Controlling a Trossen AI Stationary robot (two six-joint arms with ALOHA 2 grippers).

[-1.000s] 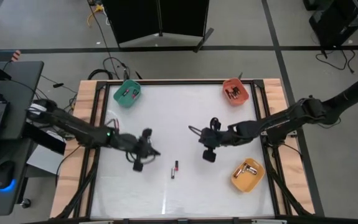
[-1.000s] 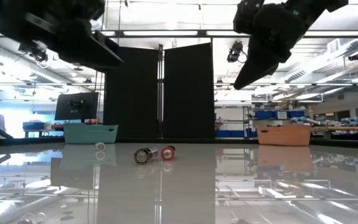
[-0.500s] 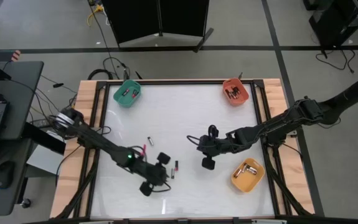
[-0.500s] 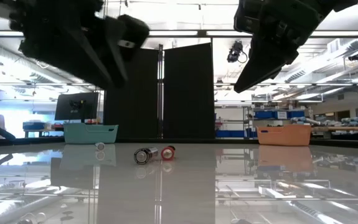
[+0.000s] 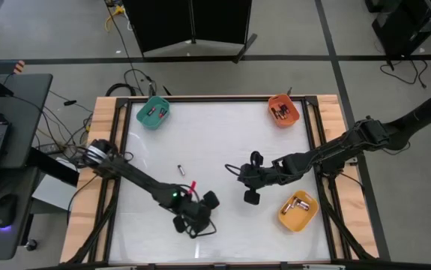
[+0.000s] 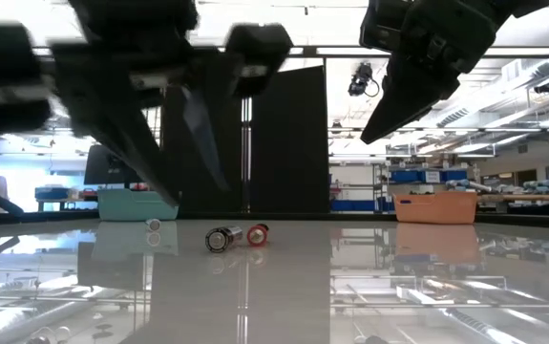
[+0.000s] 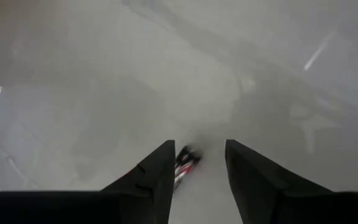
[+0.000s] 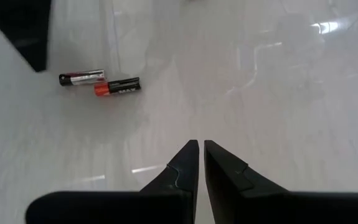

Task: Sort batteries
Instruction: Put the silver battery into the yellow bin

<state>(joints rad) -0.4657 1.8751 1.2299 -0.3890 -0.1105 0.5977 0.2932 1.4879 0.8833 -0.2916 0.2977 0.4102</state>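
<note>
The left gripper (image 7: 197, 180) hangs low over the table's (image 5: 222, 142) front middle, its fingers (image 7: 152, 180) apart — a red-and-black battery pair (image 7: 185, 163) lies on the table between them, untouched. A lone battery (image 5: 179, 170) lies farther back. The right gripper (image 8: 198, 163) hovers right of centre, fingers together and empty. More batteries sit in the green bin (image 5: 153, 112), red bin (image 5: 283, 110) and orange bin (image 5: 298, 211).

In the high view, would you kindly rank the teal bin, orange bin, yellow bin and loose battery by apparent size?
1. Yellow bin, slightly the largest.
2. Teal bin and orange bin: too alike to separate.
3. Loose battery, by far the smallest.
</note>
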